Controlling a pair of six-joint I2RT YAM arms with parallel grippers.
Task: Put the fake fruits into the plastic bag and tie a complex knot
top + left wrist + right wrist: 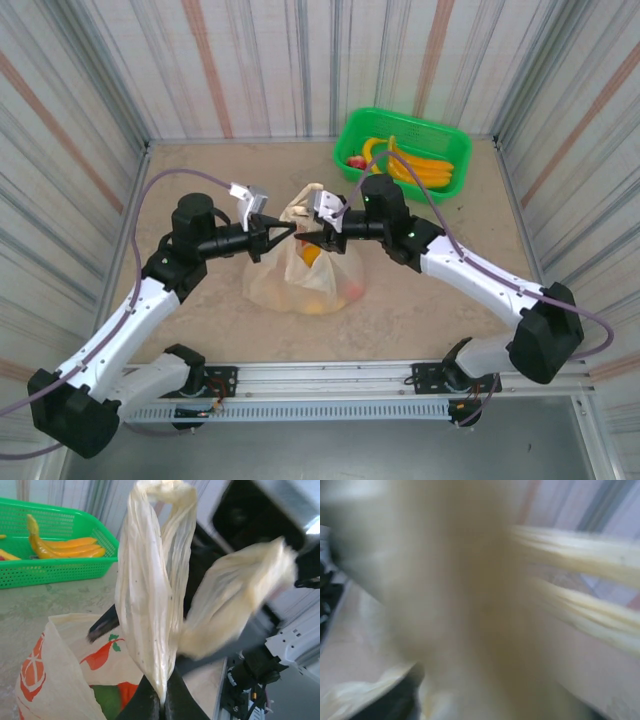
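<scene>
The plastic bag [300,280] sits mid-table with fake fruits [312,256] showing through its thin wall. My left gripper [284,233] is shut on one pale handle loop [155,580], which stands up from the jaws. A second handle strip [235,600] hangs blurred to its right. My right gripper [310,238] meets the left one above the bag, open. One of its black fingers [102,625] lies left of the held loop and the other shows as a dark blur right of it. Blurred cream plastic [470,605] presses close in the right wrist view, beside one dark finger [395,700].
A green basket [440,128] stands at the back right, holding yellow bananas [425,168] and a red fruit [356,161]. The same basket [60,570] sits at the upper left of the left wrist view. Striped walls close in the table on three sides.
</scene>
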